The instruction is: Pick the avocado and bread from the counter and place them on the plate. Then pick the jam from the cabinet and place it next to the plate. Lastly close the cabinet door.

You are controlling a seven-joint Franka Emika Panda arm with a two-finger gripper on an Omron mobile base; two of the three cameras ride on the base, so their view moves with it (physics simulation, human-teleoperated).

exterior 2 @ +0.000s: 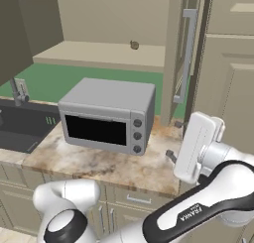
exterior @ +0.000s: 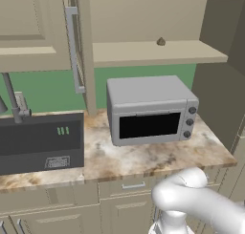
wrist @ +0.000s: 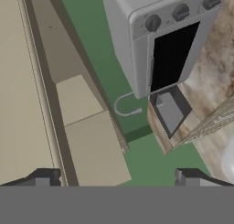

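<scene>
The jam (exterior: 161,41) sits on the open cabinet's shelf (exterior: 158,54), at 12 o'clock above the microwave (exterior: 150,111) on the counter (exterior: 143,156); judging by this, fetching it is the step in hand, calling for a high reach. The tool (wrist: 118,178) stands wide, holding and touching nothing

Jam (exterior 2: 134,44) on open cabinet (exterior 2: 99,53) shelf
</scene>
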